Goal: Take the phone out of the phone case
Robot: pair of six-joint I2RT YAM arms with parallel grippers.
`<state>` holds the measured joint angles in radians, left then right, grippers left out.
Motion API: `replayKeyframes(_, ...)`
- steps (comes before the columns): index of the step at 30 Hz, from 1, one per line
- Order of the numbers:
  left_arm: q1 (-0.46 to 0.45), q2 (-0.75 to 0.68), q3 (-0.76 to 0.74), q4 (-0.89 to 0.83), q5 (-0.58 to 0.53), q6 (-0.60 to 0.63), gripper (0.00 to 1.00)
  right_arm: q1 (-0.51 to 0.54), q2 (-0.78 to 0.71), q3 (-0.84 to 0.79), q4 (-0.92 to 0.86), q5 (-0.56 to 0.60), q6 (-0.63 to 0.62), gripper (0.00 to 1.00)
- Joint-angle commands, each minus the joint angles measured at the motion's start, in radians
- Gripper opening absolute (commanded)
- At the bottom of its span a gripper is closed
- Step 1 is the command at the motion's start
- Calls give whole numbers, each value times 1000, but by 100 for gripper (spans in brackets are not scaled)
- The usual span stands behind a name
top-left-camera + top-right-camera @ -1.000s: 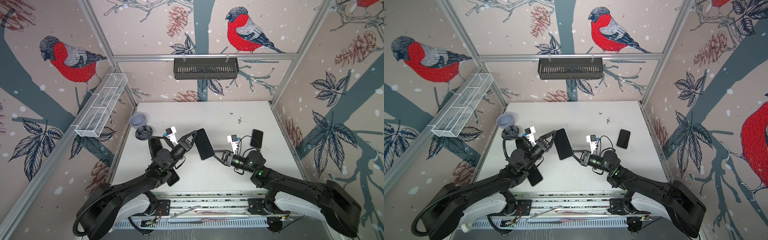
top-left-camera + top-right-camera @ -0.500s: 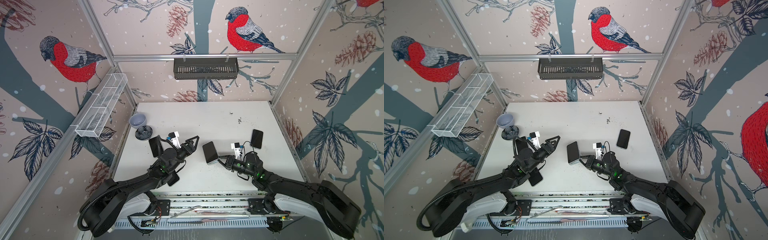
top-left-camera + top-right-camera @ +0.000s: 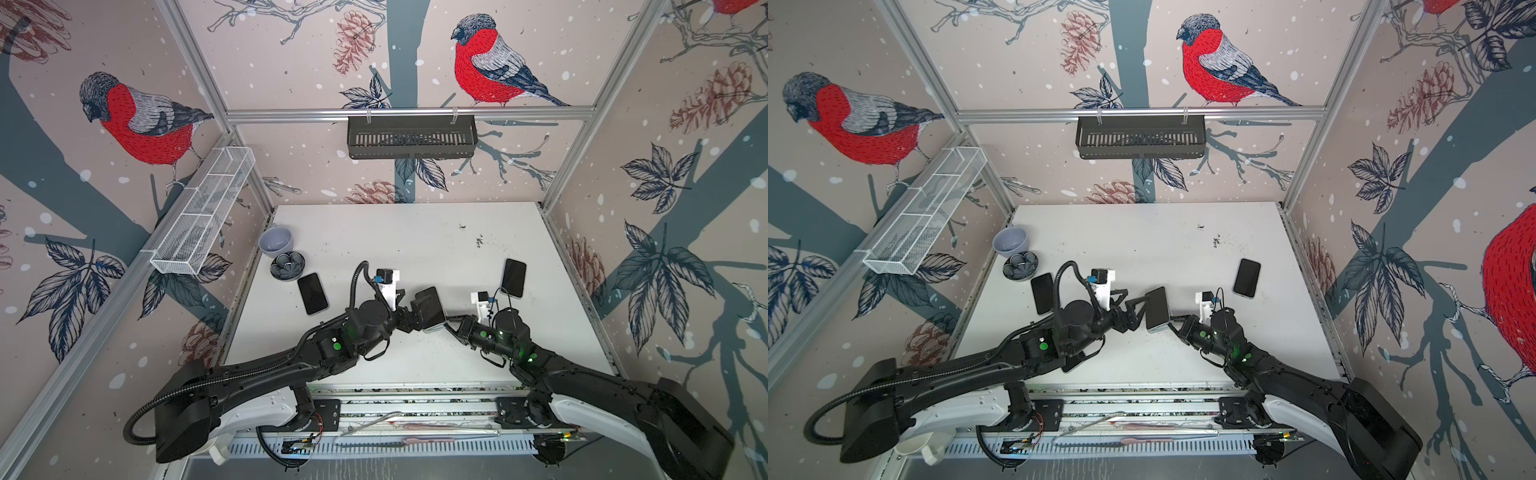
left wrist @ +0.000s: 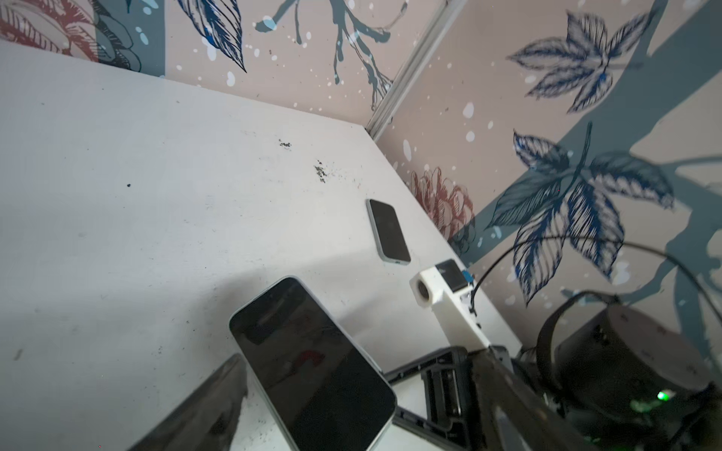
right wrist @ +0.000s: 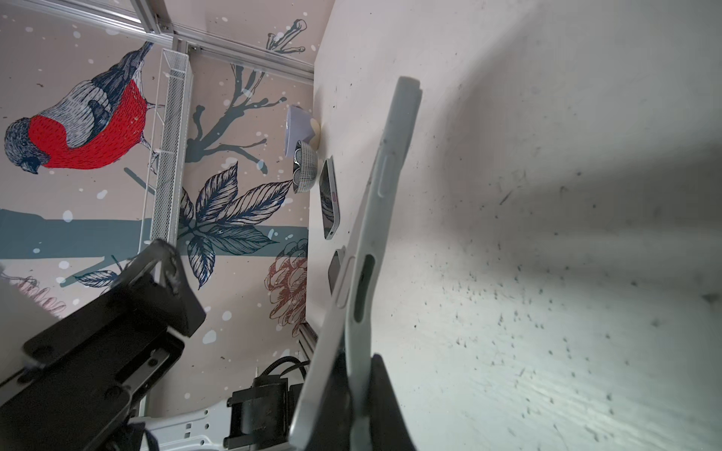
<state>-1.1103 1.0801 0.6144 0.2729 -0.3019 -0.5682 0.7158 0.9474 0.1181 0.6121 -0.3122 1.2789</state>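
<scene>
The phone (image 3: 429, 304), dark screen up, sits in a pale grey-green phone case (image 5: 390, 156) and hangs tilted over the table's middle in both top views. My right gripper (image 3: 446, 323) is shut on the case's near edge. In the right wrist view one of its fingers sits between the phone's silver side (image 5: 321, 363) and the case wall, which gape apart there. My left gripper (image 3: 1133, 301) stands open just left of the phone. In the left wrist view the phone's screen (image 4: 312, 363) lies between the spread fingers (image 4: 203, 410), touching neither.
Other phones lie flat at the left (image 3: 312, 293) and right (image 3: 514, 277) of the table, and one lies under my left arm (image 3: 1073, 363). A lilac bowl (image 3: 275, 241) and a dark dish (image 3: 287, 265) stand by the left wall. Baskets hang on the walls.
My left gripper has opened wide and let go of the phone. My right gripper has carried the cased phone lower and slightly to the right.
</scene>
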Motion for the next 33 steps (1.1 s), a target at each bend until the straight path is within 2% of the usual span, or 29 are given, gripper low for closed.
replayKeyframes(1, -81, 48, 52, -180, -161, 182, 89, -3, -10, -3, 32, 3, -9, 0)
replayKeyframes(5, -188, 152, 127, -242, -260, 273, 88, -8, -28, -13, 21, 6, -6, 0)
replayKeyframes(9, -215, 262, 208, -306, -299, 295, 86, -10, -51, -14, 2, 9, -7, 0)
replayKeyframes(19, -225, 435, 342, -397, -287, 287, 83, -13, -139, -31, -52, 24, 1, 0)
replayKeyframes(25, -225, 492, 360, -413, -345, 264, 78, -15, -194, -48, -79, 30, 10, 0)
replayKeyframes(28, -226, 511, 365, -428, -423, 246, 72, -13, -208, -51, -85, 31, 12, 0)
replayKeyframes(33, -225, 518, 367, -397, -436, 262, 63, -10, -215, -60, -83, 25, 14, 0)
